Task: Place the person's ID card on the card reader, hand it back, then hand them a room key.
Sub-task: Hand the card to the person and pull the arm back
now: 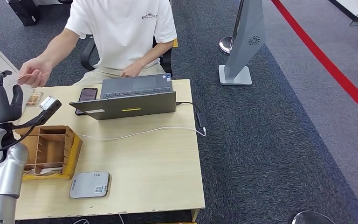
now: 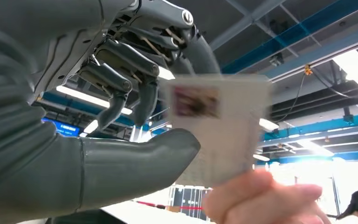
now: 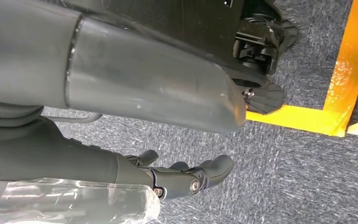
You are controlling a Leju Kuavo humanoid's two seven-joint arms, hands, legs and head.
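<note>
A seated person across the table holds out the ID card [image 1: 23,76] in a hand [image 1: 35,71] at the far left edge. My left hand [image 1: 0,100] is raised just in front of it. In the left wrist view the pale, blurred ID card [image 2: 219,126] stands past my left hand [image 2: 98,70], between thumb and curled fingers, with the person's fingertips [image 2: 261,198] pinching it; my fingers stay apart from it. The grey card reader [image 1: 89,184] lies near the table's front edge. My right hand [image 3: 65,158] hangs over the carpet, holding nothing.
A wooden slotted box [image 1: 51,151] with cards in it stands beside my left arm. An open laptop [image 1: 133,98], a phone [image 1: 87,95] and a white cable [image 1: 140,133] occupy the far half of the table. One small card lies at the far left.
</note>
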